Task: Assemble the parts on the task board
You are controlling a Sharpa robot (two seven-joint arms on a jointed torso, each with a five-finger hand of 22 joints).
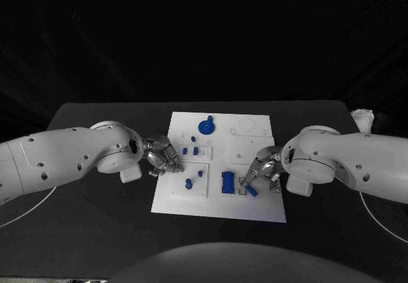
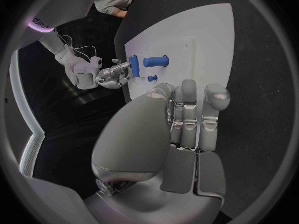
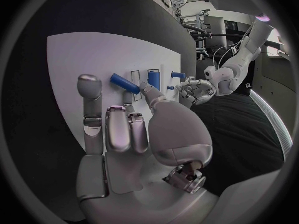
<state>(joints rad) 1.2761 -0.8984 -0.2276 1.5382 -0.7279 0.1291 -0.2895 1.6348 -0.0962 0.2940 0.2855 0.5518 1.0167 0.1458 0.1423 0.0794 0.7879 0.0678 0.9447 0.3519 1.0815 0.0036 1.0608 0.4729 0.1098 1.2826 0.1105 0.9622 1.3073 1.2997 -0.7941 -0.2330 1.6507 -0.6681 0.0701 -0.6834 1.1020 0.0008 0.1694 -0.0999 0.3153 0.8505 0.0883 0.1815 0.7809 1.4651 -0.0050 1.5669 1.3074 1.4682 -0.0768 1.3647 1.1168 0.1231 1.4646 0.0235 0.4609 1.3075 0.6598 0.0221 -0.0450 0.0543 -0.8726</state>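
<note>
1. The white task board [image 1: 219,200] lies flat in the middle of the black bench [image 1: 85,236], between the two white arms.
2. The left hand [image 1: 161,156] sits at the board's left edge, its fingers [image 2: 187,104] loosely extended over the white surface and gripping nothing.
3. Small blue pegs [image 1: 191,152] stand on the board just beside that hand.
4. Over on the other side, the right hand [image 1: 263,172] pinches a slim blue cylinder [image 1: 251,190], thumb against a finger, tilted low over the board's near right part.
5. A larger blue block [image 1: 228,181] stands in the board just beside that cylinder.
6. A round blue knob [image 1: 207,125] sits near the board's far edge, well apart from both hands.
</note>
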